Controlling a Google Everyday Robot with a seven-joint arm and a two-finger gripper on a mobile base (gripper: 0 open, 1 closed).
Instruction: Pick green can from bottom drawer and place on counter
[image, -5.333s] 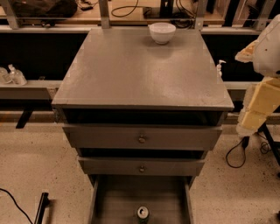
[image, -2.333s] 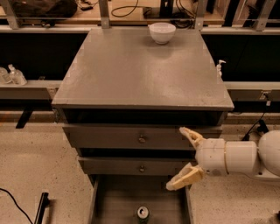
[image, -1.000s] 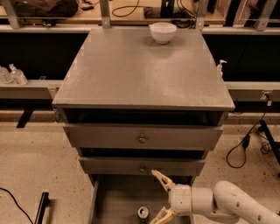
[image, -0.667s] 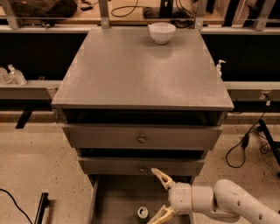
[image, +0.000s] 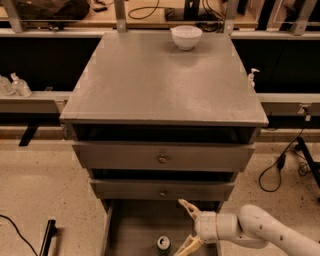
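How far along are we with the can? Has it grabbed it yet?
Done: the bottom drawer is pulled out, with the green can standing in it. In hand: the gripper is low over the drawer, just right of the can, fingers spread and not closed on it. Left: grasp the can, lift it and set it on the counter, where a white bowl sits at the back.

Light on my feed comes from overhead: soft sheen on the bench, deep shadow under its front lip. My hand, fingers spread, sits bottom right at the open drawer, pale and slightly blurry. Overall dim, warm, grainy.
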